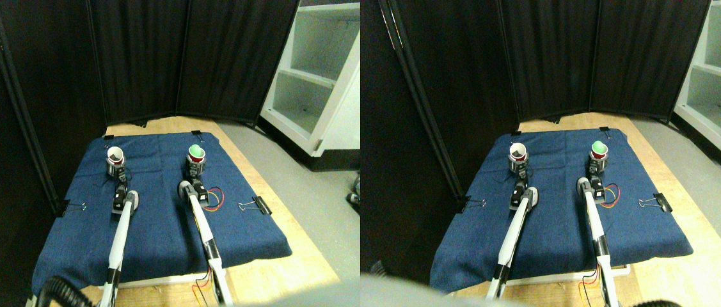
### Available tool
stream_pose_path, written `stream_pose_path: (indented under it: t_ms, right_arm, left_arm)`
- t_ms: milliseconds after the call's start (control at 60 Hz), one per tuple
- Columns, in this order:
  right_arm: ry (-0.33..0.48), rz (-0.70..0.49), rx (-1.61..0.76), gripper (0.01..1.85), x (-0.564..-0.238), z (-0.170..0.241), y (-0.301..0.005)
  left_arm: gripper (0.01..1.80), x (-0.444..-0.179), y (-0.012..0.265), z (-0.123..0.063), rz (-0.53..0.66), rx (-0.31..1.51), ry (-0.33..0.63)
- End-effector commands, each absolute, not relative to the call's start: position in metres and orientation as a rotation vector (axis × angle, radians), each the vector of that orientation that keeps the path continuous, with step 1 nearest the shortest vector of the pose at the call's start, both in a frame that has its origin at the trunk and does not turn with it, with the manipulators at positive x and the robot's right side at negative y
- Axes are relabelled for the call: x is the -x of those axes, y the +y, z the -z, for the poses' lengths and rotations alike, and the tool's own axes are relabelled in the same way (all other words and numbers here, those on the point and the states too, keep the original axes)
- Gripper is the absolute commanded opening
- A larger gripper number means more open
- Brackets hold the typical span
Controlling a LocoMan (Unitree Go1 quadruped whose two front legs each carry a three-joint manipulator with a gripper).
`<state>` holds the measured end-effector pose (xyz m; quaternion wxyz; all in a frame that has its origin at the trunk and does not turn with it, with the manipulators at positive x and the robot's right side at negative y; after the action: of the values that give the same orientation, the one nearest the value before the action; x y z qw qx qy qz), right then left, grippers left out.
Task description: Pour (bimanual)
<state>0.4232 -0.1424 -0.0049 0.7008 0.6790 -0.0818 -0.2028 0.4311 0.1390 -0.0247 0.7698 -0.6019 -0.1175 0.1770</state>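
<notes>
Stereo pair view is showing two cups on a blue cloth (162,230): a red cup (115,155) and a green cup (196,153). Left claw (118,174) is sitting at the red one, right claw (194,170) at the green; I cannot tell either grip. No writing is reading clearly.

Wooden board (274,192), blue cloth (162,224) clipped over it, two cups (115,155) on cloth

two cups (115,154) (196,152) side by side (apart), on cloth (162,224)

you see two cups: one red cup (115,155) and one green cup (196,152) | two manipulators: left manipulator (121,233), right manipulator (201,224) | one blue cloth (162,224) | four binder clips: left clip (66,207), right clip (260,205), two back clips | one white shelf (315,77)
</notes>
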Motion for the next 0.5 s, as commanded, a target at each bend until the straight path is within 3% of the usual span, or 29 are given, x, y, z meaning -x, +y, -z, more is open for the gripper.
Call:
stream_pose_path:
  t_ms: [17,250,500]
  right_arm:
    - [-0.233,0.435,-1.518,0.33,-0.421,-0.002,-0.143]
    - [-0.230,0.429,-1.511,0.33,-0.415,-0.009,-0.138]
    - [-0.227,0.331,-1.469,0.33,-0.409,-0.030,-0.129]
  left_arm:
    - [0.33,-0.430,0.133,0.031,-0.356,1.296,-0.243]
    - [0.33,-0.429,0.132,0.028,-0.336,1.292,-0.217]
    - [0.33,-0.423,0.117,0.018,-0.316,1.256,-0.168]
